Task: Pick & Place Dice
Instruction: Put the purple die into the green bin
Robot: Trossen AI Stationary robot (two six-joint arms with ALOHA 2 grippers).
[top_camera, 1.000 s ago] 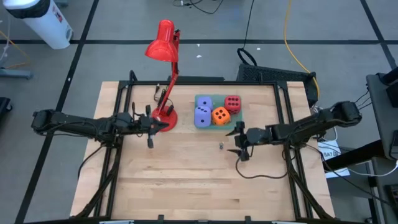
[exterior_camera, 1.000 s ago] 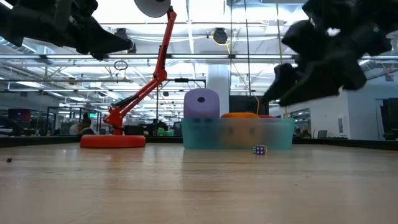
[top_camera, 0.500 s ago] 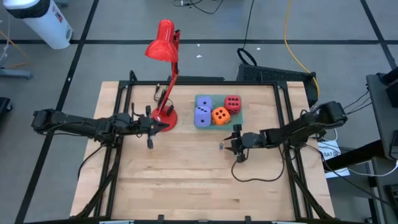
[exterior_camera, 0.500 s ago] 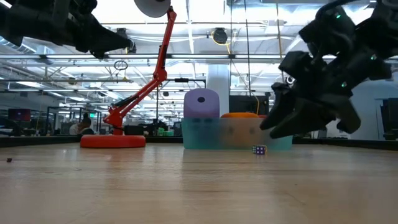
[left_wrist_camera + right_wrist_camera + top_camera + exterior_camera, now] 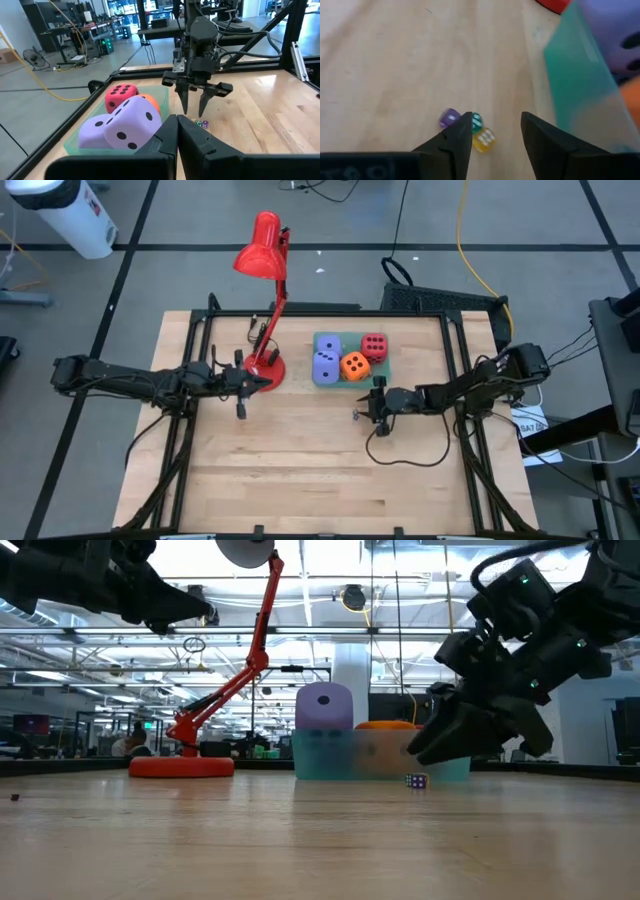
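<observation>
The right end effector (image 5: 360, 412) hangs low over the counter (image 5: 300, 470), fingers apart, one fingertip by 3 tiny dice (image 5: 470, 130): 1 purple, 1 teal, 1 yellow, clustered just beside the teal tray (image 5: 336, 379). That tray, near the far edge, holds 4 big soft dice (image 5: 354, 365) with dark pips: 2 lavender, 1 orange, 1 red. A red desk lamp (image 5: 266, 365) stands beside it, near the left end effector (image 5: 266, 384), fingers together.

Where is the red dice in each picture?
High view: red dice at the green tray's back right corner.
Low view: not visible, hidden behind the tray.
Left wrist view: red dice at the tray's far end, behind a lavender dice.
Right wrist view: not in it.
Shared landmark: the green tray.
</observation>
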